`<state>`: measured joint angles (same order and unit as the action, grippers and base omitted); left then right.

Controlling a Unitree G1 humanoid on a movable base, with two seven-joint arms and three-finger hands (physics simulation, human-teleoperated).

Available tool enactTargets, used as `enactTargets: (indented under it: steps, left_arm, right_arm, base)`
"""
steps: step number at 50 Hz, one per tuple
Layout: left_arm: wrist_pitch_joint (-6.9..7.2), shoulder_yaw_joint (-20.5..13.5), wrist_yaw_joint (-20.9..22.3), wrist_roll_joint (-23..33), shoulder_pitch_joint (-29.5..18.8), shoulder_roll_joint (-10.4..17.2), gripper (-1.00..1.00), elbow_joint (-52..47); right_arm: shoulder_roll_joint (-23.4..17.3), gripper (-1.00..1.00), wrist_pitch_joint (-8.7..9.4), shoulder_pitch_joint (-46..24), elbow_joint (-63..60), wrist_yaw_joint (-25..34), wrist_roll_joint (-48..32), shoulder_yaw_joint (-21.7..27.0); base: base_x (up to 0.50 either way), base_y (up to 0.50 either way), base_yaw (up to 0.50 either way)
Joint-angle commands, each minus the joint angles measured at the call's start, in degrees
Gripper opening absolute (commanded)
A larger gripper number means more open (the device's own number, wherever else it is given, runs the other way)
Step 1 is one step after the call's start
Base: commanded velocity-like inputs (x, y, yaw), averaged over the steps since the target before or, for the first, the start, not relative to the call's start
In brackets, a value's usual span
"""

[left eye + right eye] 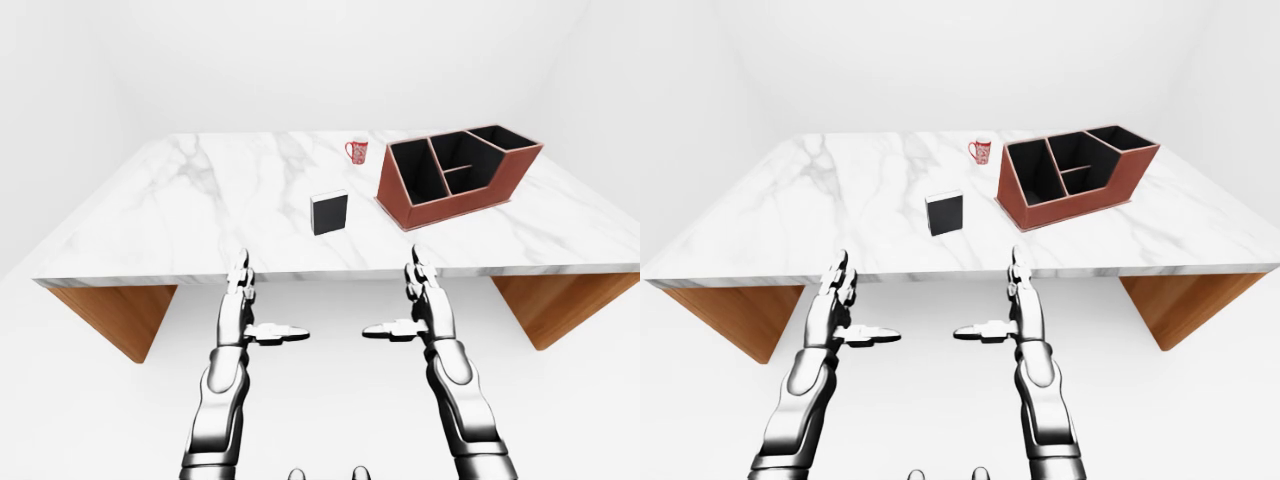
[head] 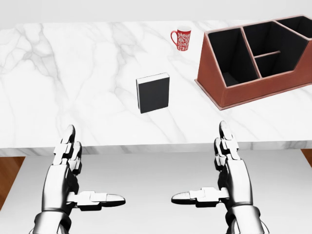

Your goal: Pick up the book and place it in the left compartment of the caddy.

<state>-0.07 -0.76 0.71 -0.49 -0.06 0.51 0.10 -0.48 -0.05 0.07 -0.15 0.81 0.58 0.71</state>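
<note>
Two chrome hands are held out level below the near edge of the marble worktop, palms turned toward each other. The left hand is raised with its two long fingers pointing up the head view, side by side and straight, while its thumb is stretched sideways toward the other hand. The right hand is posed as a mirror of it, long fingers straight and upward, thumb extended inward; the two thumb tips are kept well apart. Both hands are spread open and nothing is gripped or touched.

The book is seen standing upright on the worktop, dark cover facing the cameras, pale page edge along its top. It is placed beyond the fingertips, between the two hands and about midway across the gap, well apart from either. The caddy is set up and to the right of the right hand's fingers, its sloped opening turned toward the robot, its dark compartments showing nothing inside. A red patterned mug is found farther off than the book, just left of the caddy.
</note>
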Motion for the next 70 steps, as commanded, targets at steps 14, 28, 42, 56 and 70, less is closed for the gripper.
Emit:
enactTargets:
  steps: [14,28,42,56,70]
  left_arm:
    - [-2.5,-1.1,0.4,1.2,0.6,0.4,1.0,-0.7]
    - [-3.88,-1.5,0.0,1.1,0.1,0.6,1.0,0.4]
    - [-3.92,-1.4,-0.1,1.3,-0.1,0.6,1.0,0.5]
    - [-4.71,-2.5,-0.7,0.7,-1.1,0.9,1.0,2.2]
    - [-4.76,-2.2,-1.2,1.2,-0.6,1.0,1.0,1.2]
  right_arm:
    - [-0.4,1.0,-0.4,1.1,-1.5,1.5,0.2,1.1]
    - [-0.6,1.0,-0.25,1.3,-4.2,0.9,0.4,2.0]
    - [-0.7,1.0,3.69,3.0,-14.0,-0.4,2.3,4.2]
    - [-2.1,1.0,5.05,2.8,-20.0,0.1,5.7,10.0]
    - [-2.8,1.0,5.05,2.7,-25.9,-0.8,3.7,13.4]
  base:
    - [0.0,0.0,0.0]
    - [0.0,0.0,0.0]
    - [0.0,0.0,0.0]
    - [0.0,0.0,0.0]
    - [0.0,0.0,0.0]
